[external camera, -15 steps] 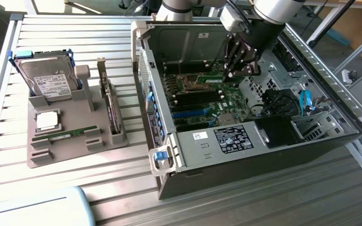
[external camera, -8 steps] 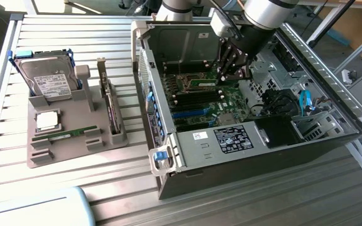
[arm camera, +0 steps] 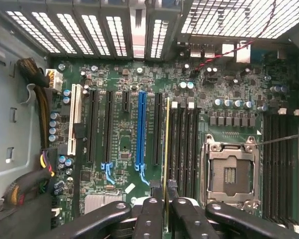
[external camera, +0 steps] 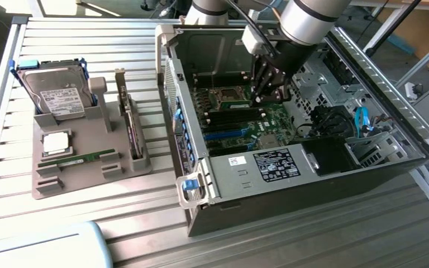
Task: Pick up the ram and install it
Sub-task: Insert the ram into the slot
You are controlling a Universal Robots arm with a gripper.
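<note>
Ram (arm camera: 165,144) — pinched edge-on in gripper (arm camera: 164,190) jaws, long axis parallel to memory slots (arm camera: 184,149) — beside CPU socket (arm camera: 231,172).

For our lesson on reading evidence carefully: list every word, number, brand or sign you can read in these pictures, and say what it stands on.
Nothing can be read for certain.
Hard drive, white label: print too small.
Black sticker in the computer case: white print, blurred.
White sticker beside it: unreadable.
Motherboard markings: too small.
The ram, edge-on in the gripper: no print visible.
</note>
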